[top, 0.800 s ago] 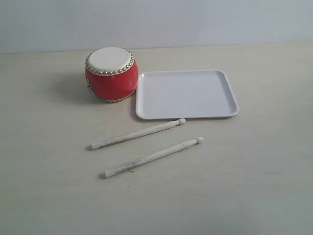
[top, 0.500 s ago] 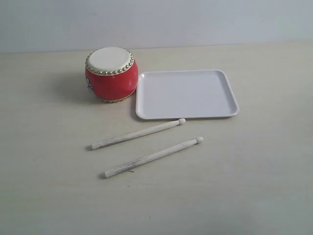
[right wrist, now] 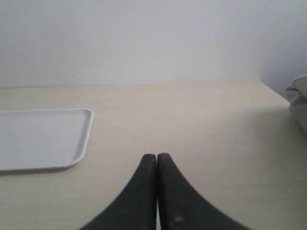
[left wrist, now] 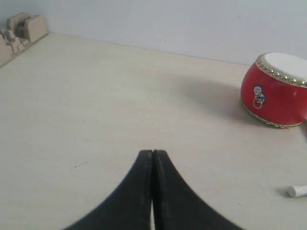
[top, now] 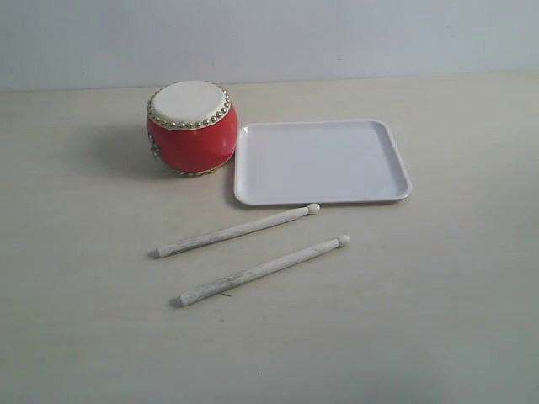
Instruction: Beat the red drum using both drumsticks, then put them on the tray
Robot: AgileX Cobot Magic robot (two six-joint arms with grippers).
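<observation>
Pale, wood-toned bench (top: 76, 337) runs back to a plain whitish wall (top: 354, 34). Neither of my arms shows in the exterior view.

Furthest left, my left gripper (left wrist: 152, 152) points out over bare bench, its two black fingers pressed together with nothing between them. Its wrist view shows a beige moulded block (left wrist: 21, 28) at the bench corner by the wall; I cannot tell what it is.

Next comes the red drum (top: 192, 128), upright towards the back of the bench. Its cream skin faces up, gold studs ring both rims, and a small ring handle hangs on the side that my left wrist camera sees. Its right flank is so close to the left rim of the tray (top: 320, 162) that I cannot tell whether they touch.

In front of these two, both sticks lie flat on the bench, roughly parallel and apart, with butt ends to the left and bead tips to the right. The far drumstick (top: 236, 230) ends with its bead right at the tray's front rim. The near drumstick (top: 261, 270) lies clear of the tray.

The tray is white and flat, with rounded corners and a low rim.

Right of it, my right gripper (right wrist: 157, 155) also has its fingers closed together on nothing. Two tray corners show in its wrist view. At the bench's right end sits something pale and cloth-like (right wrist: 298, 103), too cropped to identify.
</observation>
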